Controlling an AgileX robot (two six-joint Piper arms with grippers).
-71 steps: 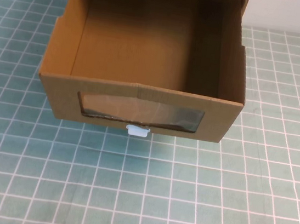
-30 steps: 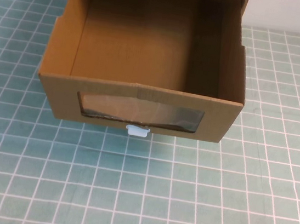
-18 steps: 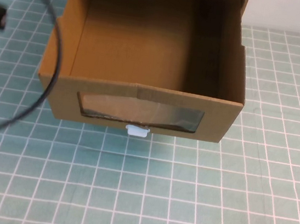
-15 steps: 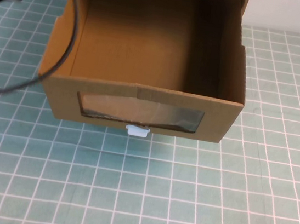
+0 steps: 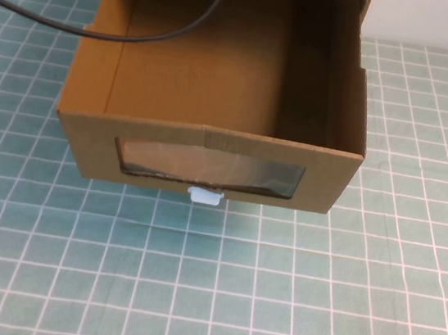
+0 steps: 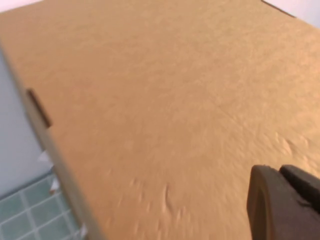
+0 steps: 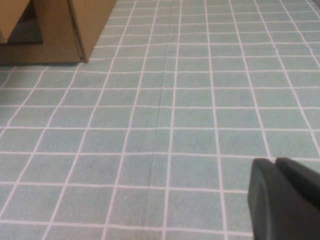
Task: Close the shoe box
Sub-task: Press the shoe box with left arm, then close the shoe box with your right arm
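Note:
The shoe box [image 5: 208,161] is a brown cardboard drawer, pulled far out toward me from its sleeve, open on top and empty. Its front has a clear window [image 5: 207,168] with a small white tab [image 5: 204,196] just below. My left gripper [image 6: 281,171] is out of the high view. In the left wrist view it hovers close over a flat cardboard face [image 6: 150,100], fingers together and empty. My right gripper [image 7: 276,164] is also out of the high view. It sits low over the tiled mat, fingers together, with a box corner [image 7: 60,30] far ahead.
A black cable [image 5: 142,34] hangs across the drawer's back left corner. The green mat with white grid lines [image 5: 215,298] covers the table in front of and beside the box. A pale wall stands behind the box.
The black cable has swept from the lower left up over the box's back left. The dark arm part seen at the left edge has left the view. The box has not moved.

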